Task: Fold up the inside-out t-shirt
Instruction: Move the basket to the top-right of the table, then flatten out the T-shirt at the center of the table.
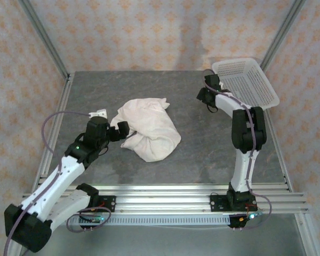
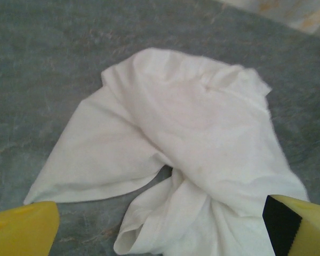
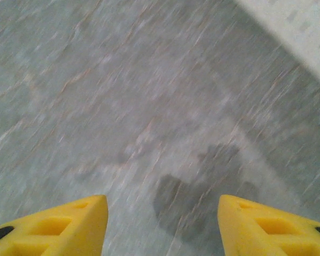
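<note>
**Item.** The inside-out t-shirt lies in a crumpled heap near the middle of the counter, slightly left of centre. In the left wrist view one flat flap spreads toward the left of the picture, and a twisted bundle of folds runs down toward the lower edge. I cannot make out a collar, sleeve or hem with confidence.

**Handling, as I judge it.** The cloth looks thin, soft and light. It should drape and bunch, not hold a shape, and a pinch may lift several layers at once. I would take hold at a free edge or corner of the flat flap, not the knotted middle, and spread it before any fold.

**Tools.** The left tool sits just beside the heap's left edge, its yellow fingers set wide apart and holding nothing. The right tool hangs well apart from the shirt, near the basket, only partly open and empty over bare counter; its wrist view is blurred.

**Surface and room.** The counter is grey and mottled, and looks smooth enough for the cloth to slide. The white mesh basket sits at the far right corner. A patterned backdrop encloses the cell, and metal rails run along the near edge.
</note>
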Available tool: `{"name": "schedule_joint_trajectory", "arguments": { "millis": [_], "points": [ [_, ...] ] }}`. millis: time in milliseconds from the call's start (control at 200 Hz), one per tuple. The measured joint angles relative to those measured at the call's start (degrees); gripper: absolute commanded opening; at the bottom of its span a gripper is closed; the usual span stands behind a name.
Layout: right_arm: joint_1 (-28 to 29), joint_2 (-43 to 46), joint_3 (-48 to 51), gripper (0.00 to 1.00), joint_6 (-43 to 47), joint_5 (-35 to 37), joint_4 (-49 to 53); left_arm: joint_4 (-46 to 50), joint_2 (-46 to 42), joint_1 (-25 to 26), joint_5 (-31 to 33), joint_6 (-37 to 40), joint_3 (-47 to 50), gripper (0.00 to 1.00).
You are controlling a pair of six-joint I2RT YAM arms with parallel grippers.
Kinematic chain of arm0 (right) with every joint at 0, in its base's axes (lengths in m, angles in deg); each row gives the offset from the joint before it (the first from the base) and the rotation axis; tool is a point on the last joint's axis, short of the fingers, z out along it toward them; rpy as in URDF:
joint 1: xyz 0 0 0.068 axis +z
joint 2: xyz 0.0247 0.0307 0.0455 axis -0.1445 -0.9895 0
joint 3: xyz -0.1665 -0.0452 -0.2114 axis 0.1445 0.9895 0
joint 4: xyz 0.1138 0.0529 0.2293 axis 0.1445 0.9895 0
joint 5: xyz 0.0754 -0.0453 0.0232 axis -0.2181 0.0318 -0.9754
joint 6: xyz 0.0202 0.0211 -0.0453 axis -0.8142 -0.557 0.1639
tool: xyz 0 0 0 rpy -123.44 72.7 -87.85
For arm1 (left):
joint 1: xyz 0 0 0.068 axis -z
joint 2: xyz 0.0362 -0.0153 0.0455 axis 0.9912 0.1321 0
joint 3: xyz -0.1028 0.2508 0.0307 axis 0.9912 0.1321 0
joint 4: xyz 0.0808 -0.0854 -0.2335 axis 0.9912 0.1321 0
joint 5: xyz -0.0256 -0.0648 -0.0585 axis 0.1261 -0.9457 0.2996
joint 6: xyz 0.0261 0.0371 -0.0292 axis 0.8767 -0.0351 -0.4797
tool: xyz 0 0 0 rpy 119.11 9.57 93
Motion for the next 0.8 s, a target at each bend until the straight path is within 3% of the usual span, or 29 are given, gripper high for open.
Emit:
{"name": "schedule_joint_trajectory", "arguments": {
  "millis": [140,335,435,490,550,595,641,671,701,801],
  "points": [
    [4.87,7.93,8.17,0.69,-0.5,-8.31,-2.67,0.31,13.22,-0.26,1.09,-2.32,-4.83,1.0],
    [21.4,10.62,12.0,0.75,1.18,-14.16,-6.78,-3.82,31.17,-5.42,1.68,-5.29,-11.74,1.0],
    [23.17,8.24,11.89,0.75,1.7,-17.33,-8.7,-6.64,39.54,-9.49,-1.6,-5.35,-16.55,1.0],
    [22.53,6.12,11.87,0.68,1.97,-17.92,-10.25,-7.89,44.65,-11.17,-5.53,-4.59,-20.87,1.0],
    [21.73,3.48,11.87,0.42,2.27,-18.34,-11.47,-9.38,50.88,-12.11,-10.29,-3.89,-26.56,0.81],
    [21.2,1.77,11.65,0.18,3.02,-18.8,-11.72,-11.17,54.9,-12.17,-13.16,-4.24,-29.9,0.5],
    [20.87,0.72,11.5,0.08,3.06,-19.02,-11.63,-12.13,57.05,-12.11,-14.95,-3.89,-31.34,0.16],
    [20.79,0.55,11.41,0.04,3.19,-19.17,-11.61,-12.2,57.61,-12.02,-15.56,-3.89,-31.61,0.0],
    [20.76,0.57,11.32,0.0,3.3,-19.17,-11.56,-11.89,57.79,-11.87,-16.0,-3.87,-31.61,0.0],
    [20.83,3.3,11.65,0.0,3.32,-18.43,-11.56,-10.03,56.35,-11.76,-16.39,-2.69,-31.76,0.0]
  ]
}}
